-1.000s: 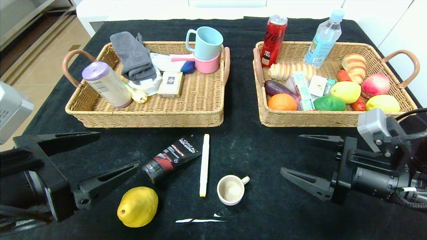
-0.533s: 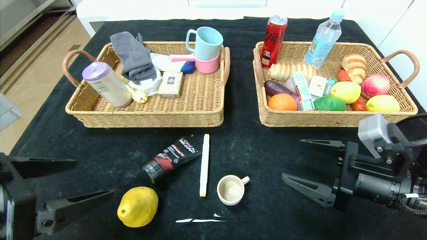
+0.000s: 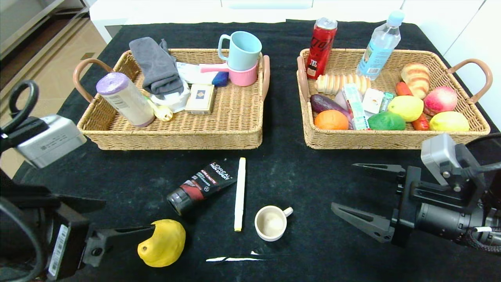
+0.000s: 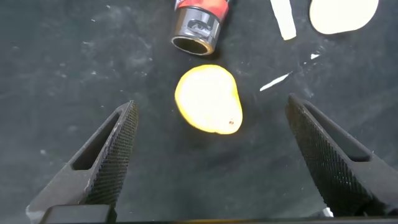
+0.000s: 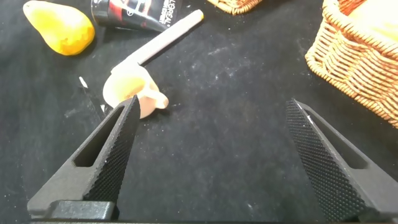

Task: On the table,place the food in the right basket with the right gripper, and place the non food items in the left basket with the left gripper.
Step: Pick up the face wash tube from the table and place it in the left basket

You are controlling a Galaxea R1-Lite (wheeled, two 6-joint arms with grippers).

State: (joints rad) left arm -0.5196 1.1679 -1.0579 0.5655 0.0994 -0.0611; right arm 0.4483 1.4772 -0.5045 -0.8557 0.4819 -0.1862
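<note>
**Four loose items wait on the table between two wide-open grippers**

In the head view, the left gripper [image 3: 117,221] sits at the lower left of the frame, its fingers spread wide and holding nothing; one fingertip overlaps the near edge of the bumpy yellow fruit [image 3: 162,243], though contact cannot be judged. The left wrist view shows the fruit [image 4: 208,99] lying between and ahead of the parted fingers. The right gripper [image 3: 362,196] hovers at the lower right, fingers apart and empty, well clear of the cup [image 3: 271,222].

On the black table [image 3: 297,180], in the lower centre, lie the tube [image 3: 201,186], the white pen [image 3: 239,194] just beside it, the cream cup to the pen's right, and the fruit below the tube. A white scuff [image 3: 235,258] marks the cloth under the cup.

The left basket [image 3: 172,137], upper left, holds a purple-lidded bottle [image 3: 124,98], grey cloth [image 3: 156,66], a blue mug [image 3: 240,50] stacked in a pink one, and a small cream box [image 3: 200,98]. The right basket [image 3: 391,139], upper right, holds a red can [image 3: 321,47], a water bottle [image 3: 379,44], bread, an orange [image 3: 331,120], a lemon [image 3: 407,107] and other fruit.

The tube reads "L'OREAL"; smaller print beneath is unclear. The can's lettering cannot be read surely.
</note>
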